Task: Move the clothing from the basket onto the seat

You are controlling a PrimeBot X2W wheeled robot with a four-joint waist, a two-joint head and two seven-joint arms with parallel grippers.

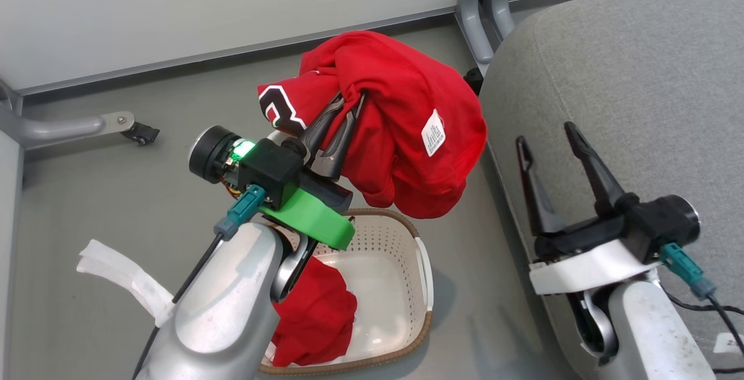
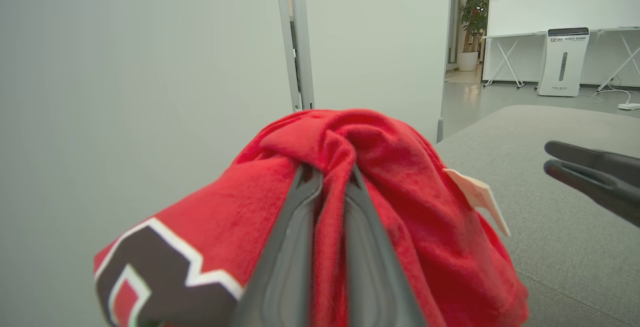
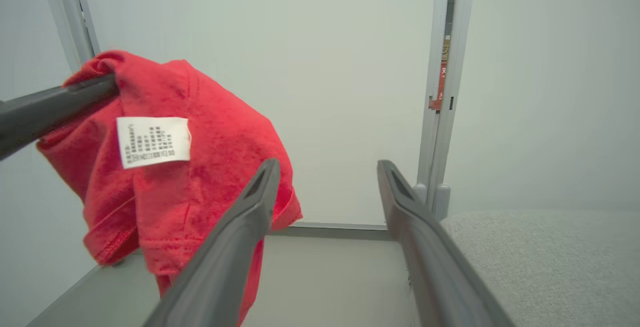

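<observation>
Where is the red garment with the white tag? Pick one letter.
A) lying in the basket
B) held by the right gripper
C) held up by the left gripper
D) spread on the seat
C: the left gripper is shut on the garment above the basket; the right gripper is open.

We found soft, even indoor light in every view, bright and without hard glare. In the head view the basket (image 1: 383, 213) cast a faint shadow on the floor (image 1: 116, 194) to its right. Nearest the lens, the left end effector (image 2: 327, 173) and the right end effector (image 3: 327, 163) looked blurred, while the clothing (image 2: 400, 192) stayed sharp. The print on its tag (image 3: 152, 142) was too soft to read.
</observation>
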